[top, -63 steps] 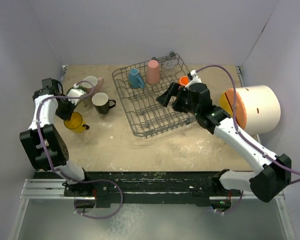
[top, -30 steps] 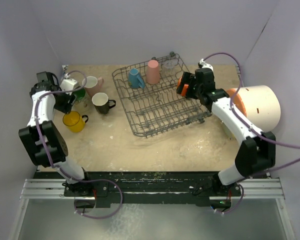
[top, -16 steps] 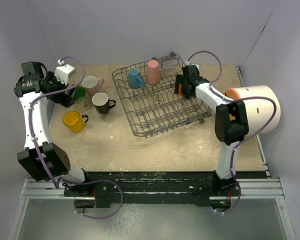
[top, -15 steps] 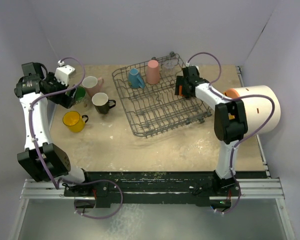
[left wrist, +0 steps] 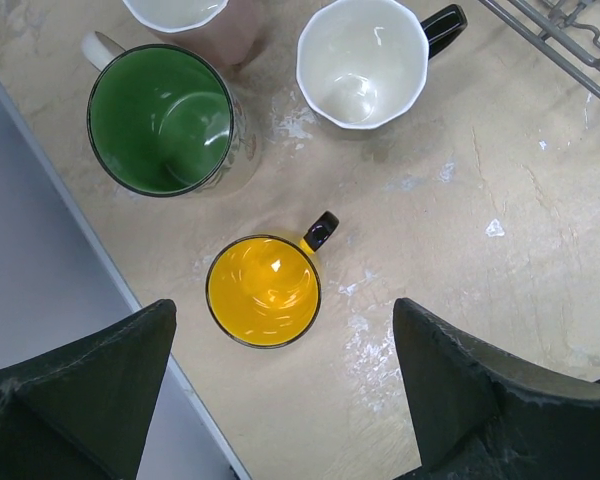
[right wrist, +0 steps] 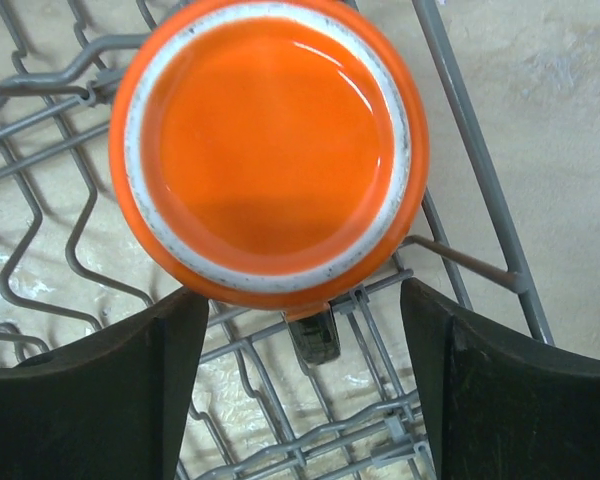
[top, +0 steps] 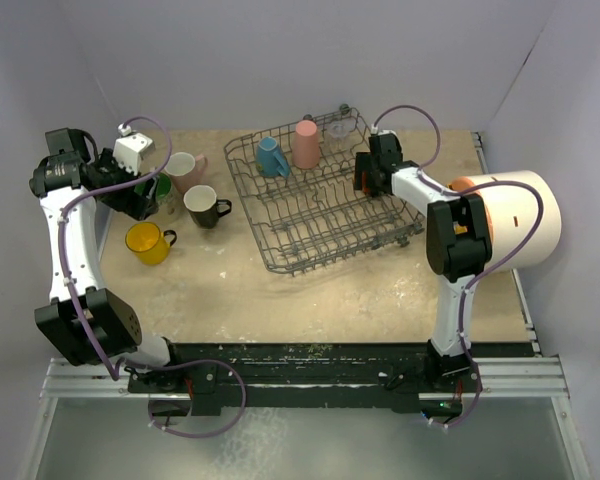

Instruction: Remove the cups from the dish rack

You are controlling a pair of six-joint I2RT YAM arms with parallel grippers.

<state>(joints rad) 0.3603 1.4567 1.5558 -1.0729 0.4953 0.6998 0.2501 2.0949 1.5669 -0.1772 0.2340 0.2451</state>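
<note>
The orange cup (right wrist: 270, 160) sits in the dish rack (top: 272, 262) at its right-hand corner, filling the upper middle of the right wrist view. The pale ring on it looks like a foot, so it probably stands mouth down to drain, though I cannot be sure. The right gripper (right wrist: 300, 300) is right over it, evidently lined up to take it next. Its fingers (right wrist: 90, 390) are spread wide, one at each lower corner of that view, on either side of the cup. They hold nothing, and no contact shows.

In the overhead view, along the top edge of the rack, are the blue cup (top: 271, 157), the pink tumbler (top: 306, 143) and the clear glass (top: 338, 127), not yet unloaded.

Four cups stand upright together on the table at the left of the overhead view, well apart from the rack, likely as the drop-off spot: the yellow cup (left wrist: 264, 291), the black mug (left wrist: 362, 60), the green-lined mug (left wrist: 160, 120) and the pale pink mug (left wrist: 195, 15). The left gripper (left wrist: 280, 310) hangs above the yellow cup, fingers wide apart and empty, clear of the cup.
</note>
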